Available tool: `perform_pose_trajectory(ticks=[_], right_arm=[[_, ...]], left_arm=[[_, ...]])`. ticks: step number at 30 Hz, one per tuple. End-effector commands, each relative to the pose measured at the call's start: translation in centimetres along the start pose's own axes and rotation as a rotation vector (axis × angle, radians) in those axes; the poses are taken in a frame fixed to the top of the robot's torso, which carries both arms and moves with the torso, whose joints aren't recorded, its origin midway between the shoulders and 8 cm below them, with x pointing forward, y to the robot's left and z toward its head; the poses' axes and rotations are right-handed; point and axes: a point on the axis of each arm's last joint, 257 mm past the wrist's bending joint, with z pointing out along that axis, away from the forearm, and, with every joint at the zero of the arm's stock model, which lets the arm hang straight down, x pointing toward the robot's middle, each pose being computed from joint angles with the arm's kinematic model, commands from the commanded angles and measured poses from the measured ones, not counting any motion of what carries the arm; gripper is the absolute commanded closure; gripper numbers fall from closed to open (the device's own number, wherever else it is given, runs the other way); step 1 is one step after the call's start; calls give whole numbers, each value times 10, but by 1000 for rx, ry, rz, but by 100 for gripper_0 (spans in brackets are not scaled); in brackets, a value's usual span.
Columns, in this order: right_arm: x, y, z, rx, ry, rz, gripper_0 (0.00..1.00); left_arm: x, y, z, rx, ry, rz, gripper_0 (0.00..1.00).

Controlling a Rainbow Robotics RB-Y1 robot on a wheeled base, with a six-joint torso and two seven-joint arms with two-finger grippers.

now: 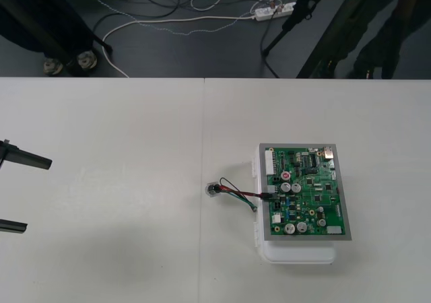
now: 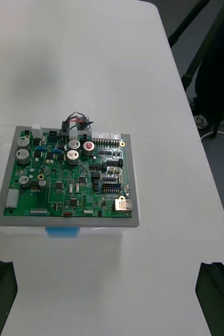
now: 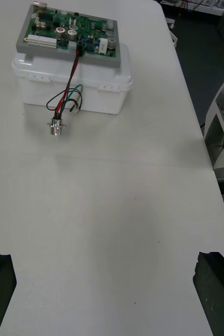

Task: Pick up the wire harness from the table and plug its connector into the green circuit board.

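The left gripper (image 1: 38,195) has two slim black fingers (image 1: 27,159) — plain matte bars that narrow to blunt ends. From its own wrist they look like broad dark blocks with squared tops. The right gripper (image 2: 112,294) looks the same — black, blocky, flat-topped.

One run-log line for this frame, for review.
harness plug in left edge of green circuit board | socket hanging in the air beside white base | left hand open, table's left | right hand open, right of board
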Motion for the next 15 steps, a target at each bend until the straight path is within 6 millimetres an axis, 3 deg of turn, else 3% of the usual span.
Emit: perform_pose_trajectory(ticks=[1, 15], right_arm=[[-8, 1, 5, -40, -10, 37, 0], [-5, 10, 14, -73, 9, 187, 0]], left_arm=[[-3, -14, -10, 51, 34, 50, 0], [-4, -14, -8, 49, 34, 54, 0]])
